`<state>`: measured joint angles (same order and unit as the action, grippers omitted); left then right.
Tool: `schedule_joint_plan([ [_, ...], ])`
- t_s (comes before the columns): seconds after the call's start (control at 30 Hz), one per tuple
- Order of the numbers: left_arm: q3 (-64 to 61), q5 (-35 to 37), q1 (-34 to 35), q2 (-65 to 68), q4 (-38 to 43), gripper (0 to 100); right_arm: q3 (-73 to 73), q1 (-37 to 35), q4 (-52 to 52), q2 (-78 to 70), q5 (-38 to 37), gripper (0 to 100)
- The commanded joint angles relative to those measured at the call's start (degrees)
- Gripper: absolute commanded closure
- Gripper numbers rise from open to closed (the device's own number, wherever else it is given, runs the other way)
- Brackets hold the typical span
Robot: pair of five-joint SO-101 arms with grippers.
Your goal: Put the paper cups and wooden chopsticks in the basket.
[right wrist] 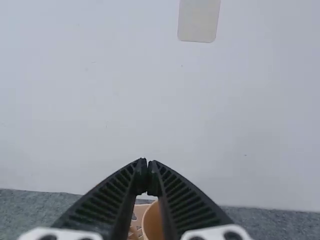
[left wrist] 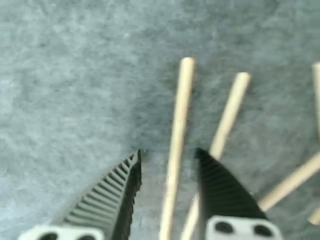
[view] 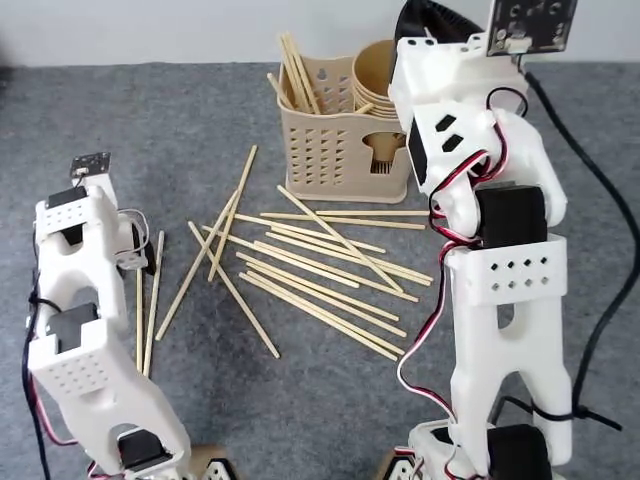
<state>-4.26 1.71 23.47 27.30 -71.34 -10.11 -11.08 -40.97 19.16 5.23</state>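
**A:** From above, what carries everything?

**B:** A grey, felt-like surface [view: 120,120], with a pale wall [view: 150,25] behind it. The basket [view: 340,150] stands just below the raised head of the right arm [view: 500,280]. It holds stacked paper cups [view: 378,75] and a bundle [view: 298,70] of upright sticks. Loose chopsticks [view: 320,270] lie fanned between the arms. Two more lie beside the left arm [view: 75,300], whose body hides its tips.

**A:** And that arm's own camera?

**B:** The left pincer [left wrist: 168,154] is spread, low over the surface. One chopstick [left wrist: 177,120] lies between its fingers; whether they touch it, I cannot tell. A second chopstick [left wrist: 227,117] lies just outside one finger. The frame edge cuts both off.

**A:** The right one?

**B:** The right pincer [right wrist: 146,163] is pressed together tip to tip, facing the blank wall, with a small pale plate [right wrist: 199,20] high ahead. Directly under it, partly hidden, are a cup rim [right wrist: 152,222] and a bit of basket.
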Motion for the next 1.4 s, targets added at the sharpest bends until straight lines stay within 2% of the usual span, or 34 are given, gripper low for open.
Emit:
schedule_joint_plan([
  [0.0,1.01,0.18,-1.23,0.26,0.97,99,-3.34,0.31,-0.4,1.8,-0.7,98.0],
  [0.27,1.71,0.7,-2.73,-1.76,-0.44,99,-3.34,0.31,-0.4,2.33,-0.7,98.0],
  [0.5,10.07,2.55,-5.89,-18.64,-13.8,99,-3.43,0.22,-0.4,2.42,-0.7,98.0],
  [0.8,11.56,2.55,-12.84,-39.12,-14.15,99,-3.52,0.48,-0.48,4.62,-0.62,98.0],
  [1.03,11.3,2.9,-19.87,-46.86,-2.29,99,-3.43,0.31,-3.47,10.51,-0.44,98.0],
  [1.27,10.68,13.36,-24.97,-47.12,19.78,99,-3.43,0.75,-3.47,11.56,-0.62,98.0],
  [1.37,7.25,17.41,-26.99,-47.21,31.65,99,-3.43,0.75,-3.3,11.74,-0.62,98.0],
])
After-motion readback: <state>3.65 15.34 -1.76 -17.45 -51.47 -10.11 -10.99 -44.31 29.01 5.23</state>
